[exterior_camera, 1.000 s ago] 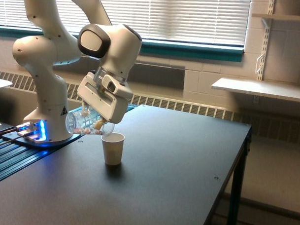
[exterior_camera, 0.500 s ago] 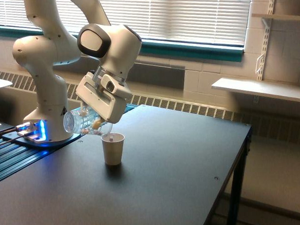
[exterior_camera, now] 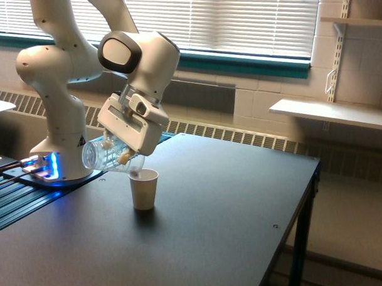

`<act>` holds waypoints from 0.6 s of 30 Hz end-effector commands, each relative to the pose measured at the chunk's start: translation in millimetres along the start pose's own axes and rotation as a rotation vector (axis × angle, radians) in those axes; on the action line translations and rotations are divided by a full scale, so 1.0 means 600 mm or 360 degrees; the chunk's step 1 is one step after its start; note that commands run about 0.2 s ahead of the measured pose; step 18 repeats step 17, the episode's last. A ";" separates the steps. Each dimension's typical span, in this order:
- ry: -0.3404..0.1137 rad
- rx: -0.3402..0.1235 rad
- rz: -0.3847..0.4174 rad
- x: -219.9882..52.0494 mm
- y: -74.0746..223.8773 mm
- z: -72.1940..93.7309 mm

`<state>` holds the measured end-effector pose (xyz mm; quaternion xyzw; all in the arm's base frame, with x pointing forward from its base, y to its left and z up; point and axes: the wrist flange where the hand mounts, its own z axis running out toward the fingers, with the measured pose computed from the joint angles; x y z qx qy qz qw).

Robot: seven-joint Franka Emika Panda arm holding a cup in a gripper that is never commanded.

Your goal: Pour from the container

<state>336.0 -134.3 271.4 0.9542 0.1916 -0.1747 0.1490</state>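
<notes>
The container (exterior_camera: 108, 156), a clear plastic cup, lies tipped almost on its side above the table, its mouth pointing toward the exterior view's right and down over a small cream paper cup (exterior_camera: 143, 188). A tan fingertip of my gripper shows near its mouth. My gripper (exterior_camera: 121, 153) is shut on the container, its fingers mostly hidden behind the white hand. The paper cup stands upright on the black table (exterior_camera: 200, 230), just below the container's lip.
The arm's white base (exterior_camera: 52, 123) stands at the exterior view's left on a platform with a blue light (exterior_camera: 52, 166). The table's edge (exterior_camera: 294, 221) runs down the exterior view's right. A wall shelf (exterior_camera: 328, 113) and a radiator sit behind.
The container has emptied: most of the reddish and tan pieces seen inside a second ago are gone from it. The hand and the container shifted slightly; the paper cup stayed put.
</notes>
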 end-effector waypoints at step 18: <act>0.0080 -0.0037 0.0135 0.005 -0.012 -0.013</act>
